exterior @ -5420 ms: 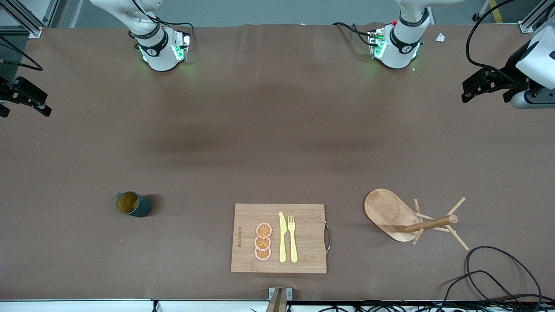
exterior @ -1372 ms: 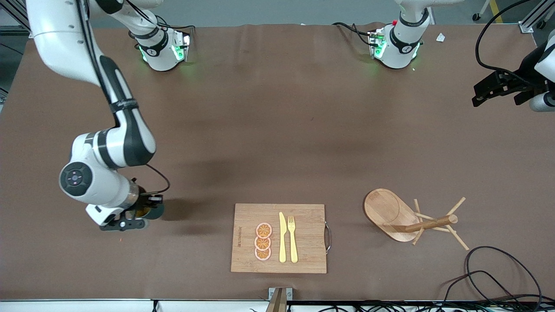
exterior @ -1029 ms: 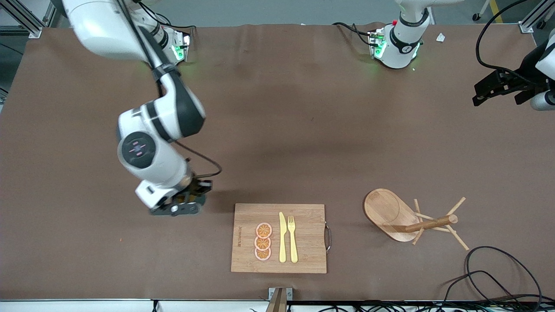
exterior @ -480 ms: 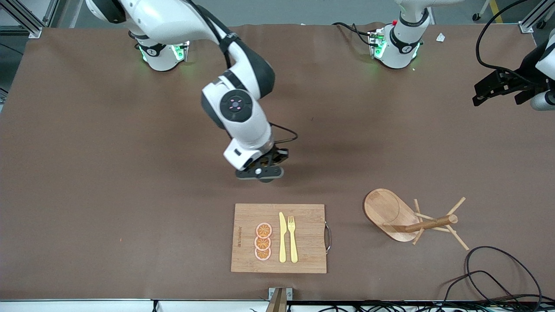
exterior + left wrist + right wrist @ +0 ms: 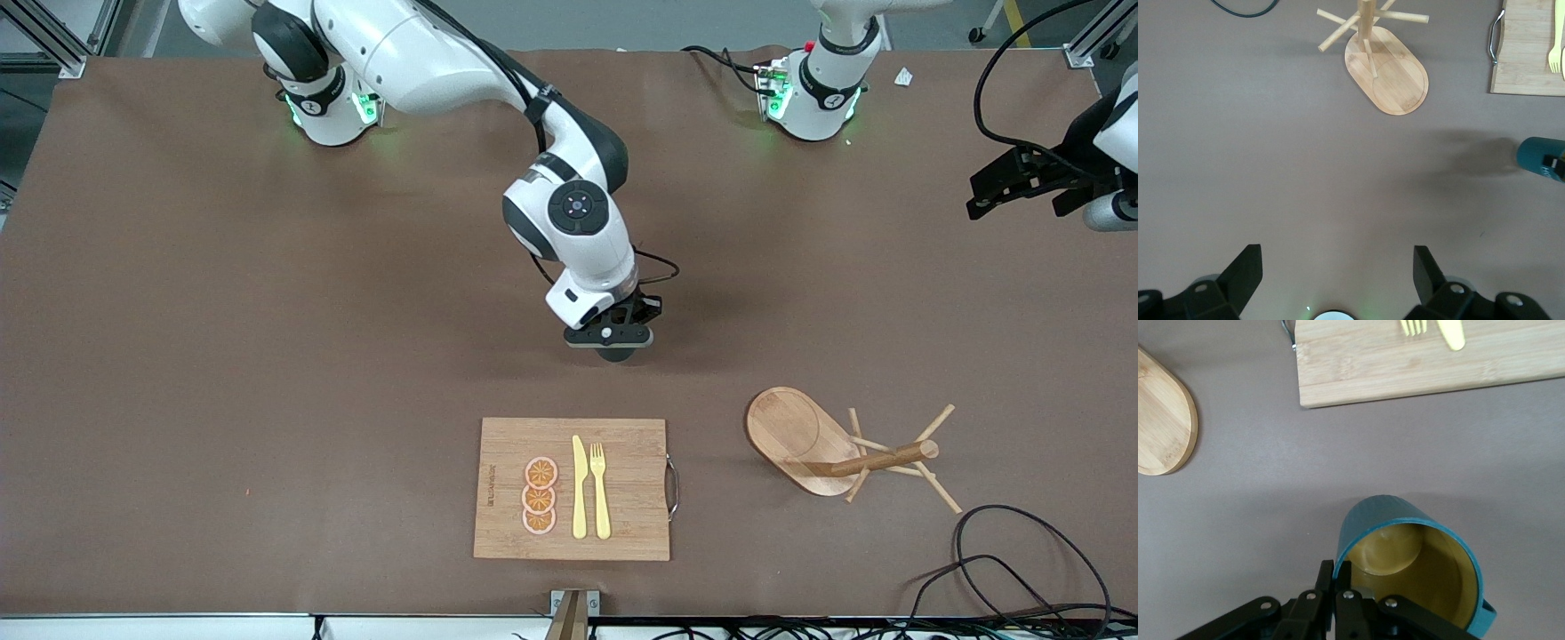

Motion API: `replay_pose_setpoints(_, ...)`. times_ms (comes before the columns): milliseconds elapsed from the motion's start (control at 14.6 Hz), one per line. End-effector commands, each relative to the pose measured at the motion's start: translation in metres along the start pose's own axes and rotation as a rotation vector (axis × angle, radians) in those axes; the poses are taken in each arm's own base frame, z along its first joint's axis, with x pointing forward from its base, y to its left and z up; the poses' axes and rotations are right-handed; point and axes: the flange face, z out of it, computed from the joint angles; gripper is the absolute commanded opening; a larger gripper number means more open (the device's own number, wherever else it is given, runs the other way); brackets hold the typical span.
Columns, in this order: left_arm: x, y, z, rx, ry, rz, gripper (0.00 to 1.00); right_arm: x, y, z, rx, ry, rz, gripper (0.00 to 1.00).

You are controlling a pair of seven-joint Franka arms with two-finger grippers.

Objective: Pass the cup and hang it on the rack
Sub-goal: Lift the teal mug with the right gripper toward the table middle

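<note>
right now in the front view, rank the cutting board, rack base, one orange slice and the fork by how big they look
1. cutting board
2. rack base
3. fork, longer but thinner than a slice, so unsure
4. orange slice

Even, soft overhead light covers the brown table (image 5: 267, 356), with no glare and broad, faint shadows. A diffuse shadow trails from the cup (image 5: 1541, 157) in the left wrist view. All three views are sharp

cup (image 5: 1411, 557) lifted off the table, carried by right hand (image 5: 611, 340) to mid-table, above bare cloth
</note>
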Motion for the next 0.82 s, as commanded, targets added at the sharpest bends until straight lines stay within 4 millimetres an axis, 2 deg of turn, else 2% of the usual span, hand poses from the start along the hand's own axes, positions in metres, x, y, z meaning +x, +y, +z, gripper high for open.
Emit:
replay_pose_setpoints(0, 0.005, 0.006, 0.008, -0.024, -0.024, 0.026, 1.00, -0.005, -0.012, 0.001, 0.016, 0.007, 0.044, 0.01)
replay_pose_setpoints(274, 0.016, 0.015, 0.012, -0.029, 0.019, 0.040, 1.00, -0.017, -0.015, 0.024, -0.005, 0.022, 0.045, 0.02)
replay_pose_setpoints(549, 0.026, 0.028, 0.022, -0.026, 0.027, 0.060, 1.00, -0.020, -0.016, 0.028, -0.015, 0.026, 0.037, 0.15)
replay_pose_setpoints(617, 0.028, 0.030, 0.021, -0.026, 0.042, 0.063, 1.00, -0.020, -0.016, 0.028, -0.016, 0.027, 0.036, 0.24)
replay_pose_setpoints(686, 0.028, 0.030, 0.022, -0.025, 0.042, 0.061, 1.00, -0.018, -0.015, 0.027, -0.017, 0.031, 0.035, 0.37)
replay_pose_setpoints(755, 0.028, 0.034, 0.023, -0.023, 0.041, 0.067, 1.00, -0.018, -0.015, 0.026, -0.020, 0.034, 0.034, 0.56)
